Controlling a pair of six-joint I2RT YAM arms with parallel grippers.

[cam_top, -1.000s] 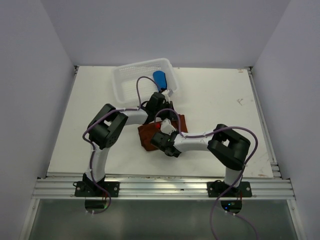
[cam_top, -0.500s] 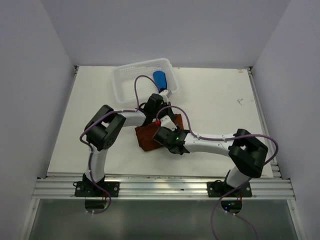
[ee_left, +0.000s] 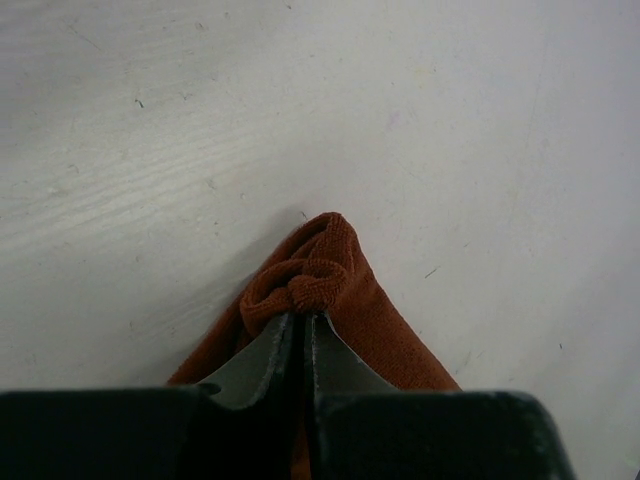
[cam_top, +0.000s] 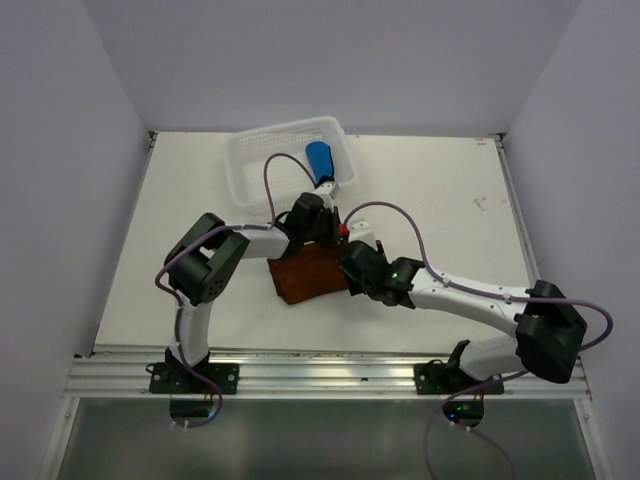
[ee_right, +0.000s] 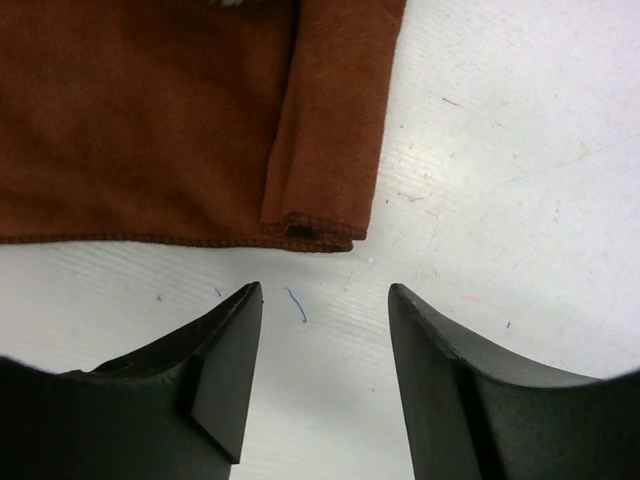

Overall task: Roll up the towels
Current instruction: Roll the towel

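Note:
The rust-brown towel (cam_top: 303, 279) lies mostly flat on the white table, with one side folded over into a narrow flap (ee_right: 328, 130). My left gripper (ee_left: 300, 316) is shut on a bunched corner of this towel (ee_left: 310, 283), at its far right corner in the top view (cam_top: 324, 241). My right gripper (ee_right: 325, 295) is open and holds nothing. Its fingertips (ee_right: 248, 300) hang over bare table just short of the towel's hemmed edge, to the right of the towel in the top view (cam_top: 351, 262). The bright blue towel (cam_top: 319, 157) lies rolled in the basket.
The white mesh basket (cam_top: 262, 150) stands at the back of the table, just behind the left wrist. Purple cables loop over both arms. White walls close in the table on three sides.
My right gripper has opened and let go of the rust-brown towel, and that arm has stretched out to the right. The towel now lies flatter. The left gripper stays shut on its corner.

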